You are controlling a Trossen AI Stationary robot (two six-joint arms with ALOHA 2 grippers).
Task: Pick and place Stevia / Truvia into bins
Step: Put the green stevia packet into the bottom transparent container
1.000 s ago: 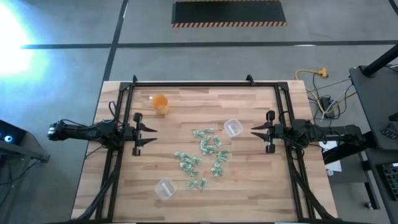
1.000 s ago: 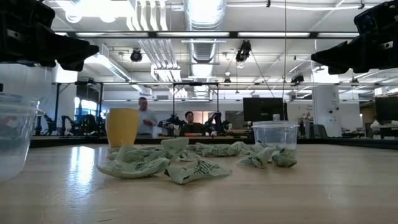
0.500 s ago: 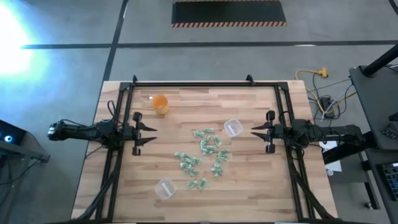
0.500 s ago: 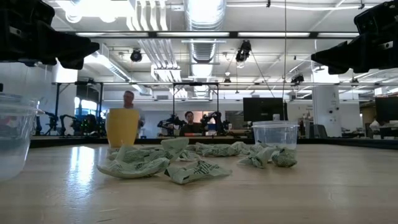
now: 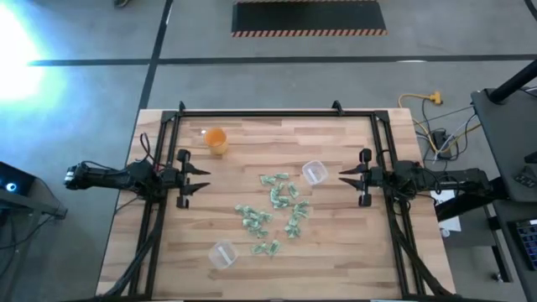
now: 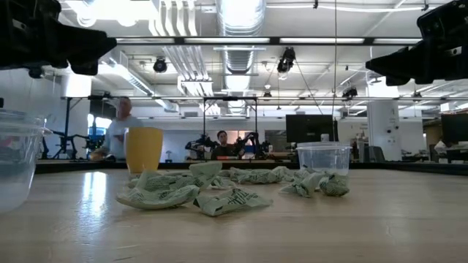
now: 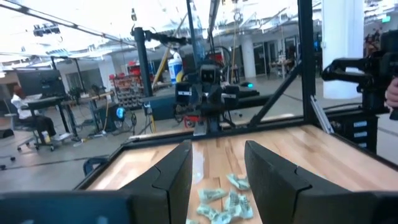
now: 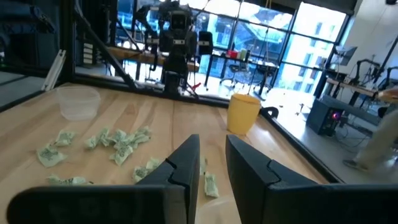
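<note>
Several pale green and white Stevia sachets lie flat in a loose scatter on the middle of the wooden table; they also show in the low view and as sachets and sachets in the wrist views. One clear cup stands upright at the far right of the scatter, and a second clear cup at its near left. My left gripper hovers open at the table's left side, above the wood, pointing toward the scatter. My right gripper hovers open at the right side, close to the first clear cup.
An orange cup stands upright toward the far left of the table. A black frame rail runs along the far edge and down both sides. Bare wood lies near the scatter's right. People move in the room beyond the far edge.
My left gripper has risen slightly above the table's left side. A person in the room behind the table has walked toward the left. The sachets and cups have kept still.
</note>
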